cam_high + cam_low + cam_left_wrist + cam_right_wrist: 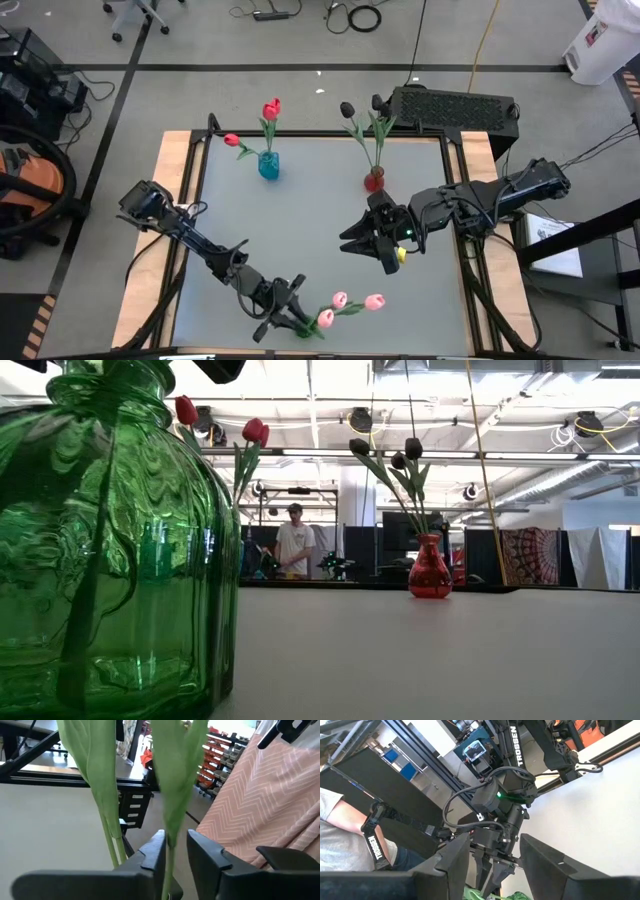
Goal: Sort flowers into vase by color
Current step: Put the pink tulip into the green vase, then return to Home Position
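Near the table's front edge, green vase (110,540) with three pink tulips (345,305) leaning out, left gripper (172,857) slightly open around one thin stem; red tulips (262,120) in blue vase (268,166), black tulips (362,122) in red vase (374,180). Best released slowly, straight back, without tipping the vase. Right gripper (372,243) mid-table, fingers spread, empty; vase mouth hidden

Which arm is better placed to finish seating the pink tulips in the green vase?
The left. Its pincer is already at the green vase, slightly open around a green stem of the pink tulips. The right pincer hangs open and empty mid-table, near the red vase.
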`<action>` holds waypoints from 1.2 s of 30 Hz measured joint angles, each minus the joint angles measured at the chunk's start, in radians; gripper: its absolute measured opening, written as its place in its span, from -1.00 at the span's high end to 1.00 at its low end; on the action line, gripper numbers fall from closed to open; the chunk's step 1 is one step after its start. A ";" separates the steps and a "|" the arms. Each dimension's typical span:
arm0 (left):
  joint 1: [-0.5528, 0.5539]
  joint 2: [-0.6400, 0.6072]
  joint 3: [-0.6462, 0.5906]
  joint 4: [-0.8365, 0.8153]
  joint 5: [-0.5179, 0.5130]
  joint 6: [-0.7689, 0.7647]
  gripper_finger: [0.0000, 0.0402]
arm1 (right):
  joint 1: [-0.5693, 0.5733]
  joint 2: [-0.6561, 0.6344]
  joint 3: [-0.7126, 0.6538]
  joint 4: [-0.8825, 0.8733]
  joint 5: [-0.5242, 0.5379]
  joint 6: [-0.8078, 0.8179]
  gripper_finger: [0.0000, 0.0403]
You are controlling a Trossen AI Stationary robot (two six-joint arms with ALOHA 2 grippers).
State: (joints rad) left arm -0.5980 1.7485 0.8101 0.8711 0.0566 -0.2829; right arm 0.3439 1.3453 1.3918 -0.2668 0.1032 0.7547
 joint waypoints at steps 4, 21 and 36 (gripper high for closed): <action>0.001 0.000 0.000 -0.004 0.000 0.000 0.48 | 0.000 0.000 0.000 0.000 0.000 0.000 0.17; 0.014 -0.030 0.000 -0.105 -0.010 0.005 0.34 | 0.000 0.000 0.000 0.000 0.000 0.000 0.17; 0.017 -0.119 0.000 -0.234 -0.054 0.031 0.34 | 0.000 0.000 0.000 0.000 0.000 0.000 0.17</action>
State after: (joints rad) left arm -0.5808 1.6298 0.8097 0.6371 0.0023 -0.2522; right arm 0.3439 1.3450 1.3918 -0.2671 0.1030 0.7544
